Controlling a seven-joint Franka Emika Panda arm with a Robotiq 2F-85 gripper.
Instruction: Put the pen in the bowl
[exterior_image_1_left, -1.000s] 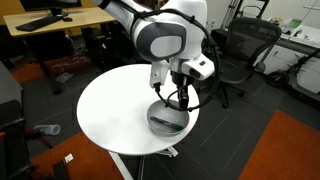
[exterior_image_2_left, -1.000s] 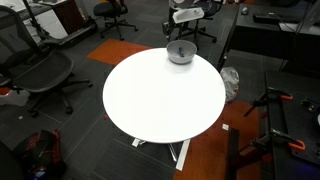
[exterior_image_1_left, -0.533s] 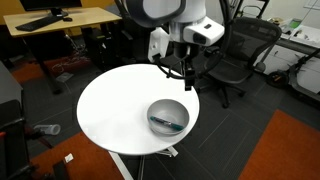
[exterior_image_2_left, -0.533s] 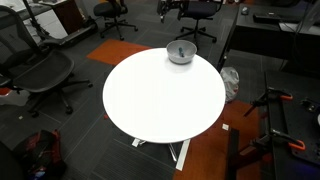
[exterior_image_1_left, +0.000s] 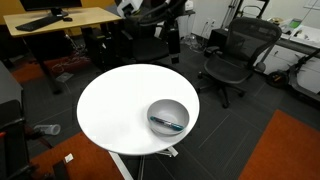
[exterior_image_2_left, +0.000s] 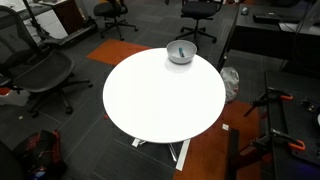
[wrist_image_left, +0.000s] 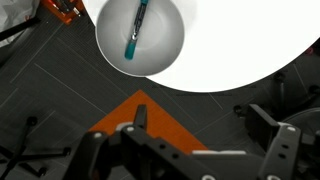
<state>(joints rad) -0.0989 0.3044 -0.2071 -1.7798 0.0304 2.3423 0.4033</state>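
The grey bowl (exterior_image_1_left: 168, 116) stands on the round white table (exterior_image_1_left: 115, 105) near its edge. It also shows in an exterior view (exterior_image_2_left: 181, 53) and at the top of the wrist view (wrist_image_left: 160, 45). The pen (wrist_image_left: 135, 29), dark with a teal end, lies inside the bowl; it shows as a thin dark line in an exterior view (exterior_image_1_left: 167, 124). My gripper (wrist_image_left: 197, 115) is open and empty, high above the table and apart from the bowl. In an exterior view it hangs near the top edge (exterior_image_1_left: 172, 38).
Black office chairs stand around the table (exterior_image_1_left: 238, 50) (exterior_image_2_left: 35, 70). A wooden desk (exterior_image_1_left: 60, 20) is behind it. Orange carpet patches lie on the dark floor (wrist_image_left: 135, 110) (exterior_image_1_left: 290, 150). A black stand (exterior_image_2_left: 275, 110) is beside the table.
My gripper has risen from just over the bowl to high above the table and out of one exterior view. The pen stays lying in the bowl.
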